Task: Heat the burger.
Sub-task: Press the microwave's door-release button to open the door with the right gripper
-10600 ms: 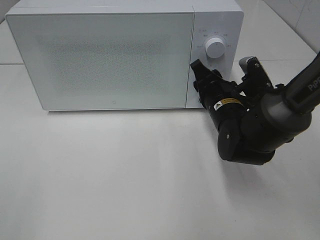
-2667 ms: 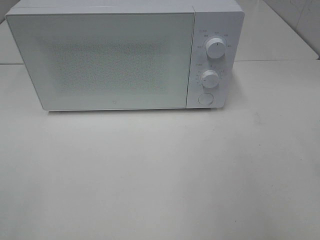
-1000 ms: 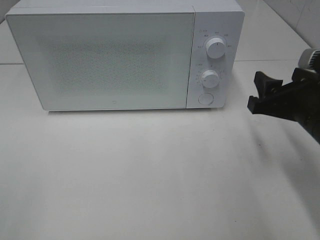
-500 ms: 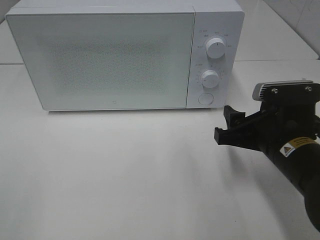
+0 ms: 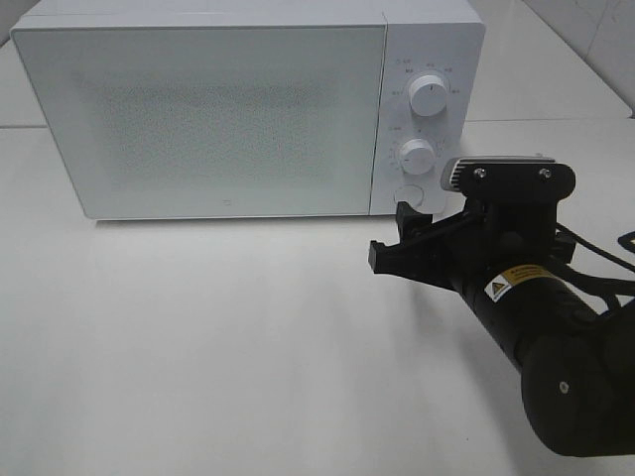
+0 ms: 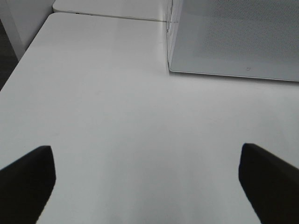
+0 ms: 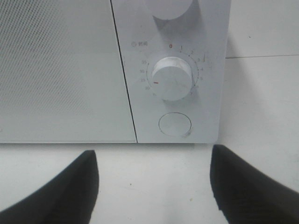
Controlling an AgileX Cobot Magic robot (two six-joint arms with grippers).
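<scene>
– Right gripper, black jaws apart with nothing between them, hangs just before the control panel. Where's the burger?
– Not in view anywhere. The big white box-shaped microwave oven has its speckled door shut, so whether the burger sits inside I cannot tell.
– So what's the step?
– My guess is the lower white dial, or the small round push button beneath it. Either way, come in square to the panel and line up on the target. Then press or twist gently so the oven doesn't slide.
– Would it slide?
– It might, since the smooth white tabletop looks slick.
– And the other arm?
– Left gripper hovers over that tabletop off the oven's left front corner, jaws wide, holding nothing. Pale wall tiles show in the corner behind
</scene>
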